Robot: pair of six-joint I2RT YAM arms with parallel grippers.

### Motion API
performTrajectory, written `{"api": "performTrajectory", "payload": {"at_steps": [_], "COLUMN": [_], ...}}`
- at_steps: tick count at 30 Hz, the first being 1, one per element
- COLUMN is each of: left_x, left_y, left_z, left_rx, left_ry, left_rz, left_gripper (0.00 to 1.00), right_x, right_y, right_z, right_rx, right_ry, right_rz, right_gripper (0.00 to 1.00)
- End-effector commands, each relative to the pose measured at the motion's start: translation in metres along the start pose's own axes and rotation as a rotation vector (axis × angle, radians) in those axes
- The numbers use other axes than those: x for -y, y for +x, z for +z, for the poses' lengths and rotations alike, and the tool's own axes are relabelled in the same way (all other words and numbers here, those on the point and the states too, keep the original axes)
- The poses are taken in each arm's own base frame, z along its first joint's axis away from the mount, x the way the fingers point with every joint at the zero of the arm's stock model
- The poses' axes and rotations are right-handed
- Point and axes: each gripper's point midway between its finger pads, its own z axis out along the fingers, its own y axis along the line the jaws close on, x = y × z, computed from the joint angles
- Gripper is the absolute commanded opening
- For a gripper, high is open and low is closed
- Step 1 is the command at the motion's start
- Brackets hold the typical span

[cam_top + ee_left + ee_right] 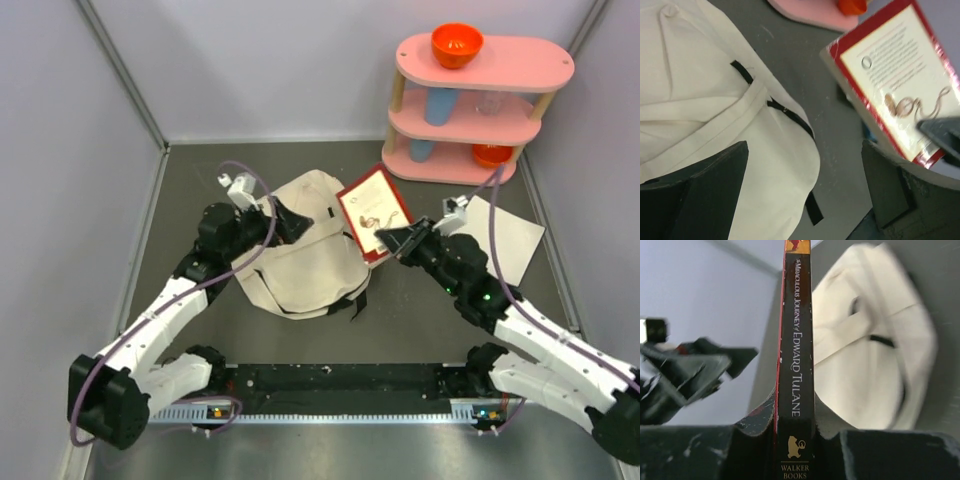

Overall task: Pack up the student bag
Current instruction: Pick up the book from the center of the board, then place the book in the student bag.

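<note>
The cream canvas student bag [300,250] lies flat mid-table, with black trim; it also shows in the left wrist view [715,100] and the right wrist view [875,350]. My right gripper [392,240] is shut on a red-bordered book [375,210], held tilted above the bag's right edge. The book's black spine [796,365] stands between the right fingers. The book's back cover shows in the left wrist view [900,80]. My left gripper [300,222] is open and empty, over the bag's upper part; the jaws stand wide apart above the fabric.
A pink three-tier shelf [480,110] stands at the back right with an orange bowl [457,44] on top, blue cups and another orange bowl inside. A white sheet of paper [510,240] lies on the table under the right arm. Grey walls close in both sides.
</note>
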Motion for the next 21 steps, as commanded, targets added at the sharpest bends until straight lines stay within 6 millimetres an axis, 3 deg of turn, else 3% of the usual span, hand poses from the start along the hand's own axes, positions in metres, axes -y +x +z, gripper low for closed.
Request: {"api": "performTrajectory", "payload": {"at_steps": [1,5,10,15,21], "left_x": [-0.003,0.003,0.008,0.011,0.007], "left_y": [0.044,0.084,0.132,0.164,0.197], "left_z": [0.002,0.010,0.004,0.000,0.012], "left_rx": [-0.196,-0.325,-0.473,-0.570,-0.684], "left_ry": [-0.174,-0.151,-0.075,-0.018,-0.017], "left_rz": [0.352,0.518,0.637,0.701,0.709], "left_gripper": [0.99,0.99,0.99,0.99,0.95], "right_x": [0.060,0.076,0.084,0.091,0.092], "right_y": [-0.048,-0.066,-0.080,-0.077,-0.067], "right_z": [-0.040,-0.063,-0.082,-0.079,-0.063], "right_rx": [0.201,0.280,0.351,0.332,0.264], "right_ry": [0.335,0.431,0.461,0.466,0.465], "right_rz": [-0.138,-0.144,-0.115,-0.081,-0.060], "right_gripper": [0.00,0.00,0.00,0.00,0.00]}}
